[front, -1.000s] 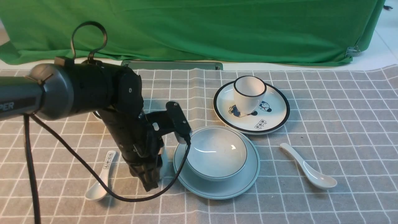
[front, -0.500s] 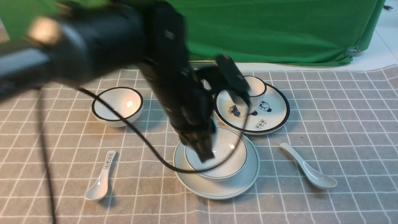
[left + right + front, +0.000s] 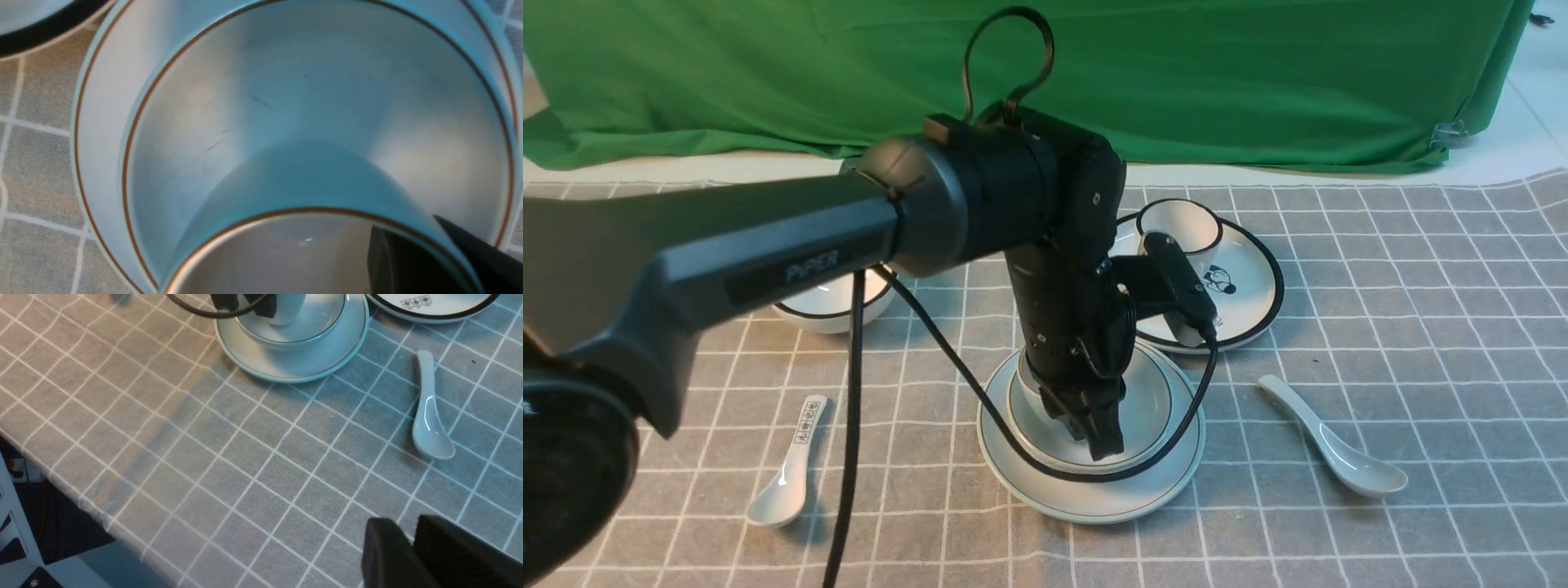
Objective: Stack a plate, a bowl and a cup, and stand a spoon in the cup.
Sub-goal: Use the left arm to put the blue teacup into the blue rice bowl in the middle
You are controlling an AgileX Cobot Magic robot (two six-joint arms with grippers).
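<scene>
Left hand clamped on cup wall, holding it upright in bowl atop plate, centring stack; right hand idle, opening unclear.

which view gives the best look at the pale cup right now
The left wrist view: the cup looms large, its rim gripped by the left pincer, inside the bowl. The front view hides it behind the left arm; the right wrist view catches only its lower part at the frame's edge.
</scene>
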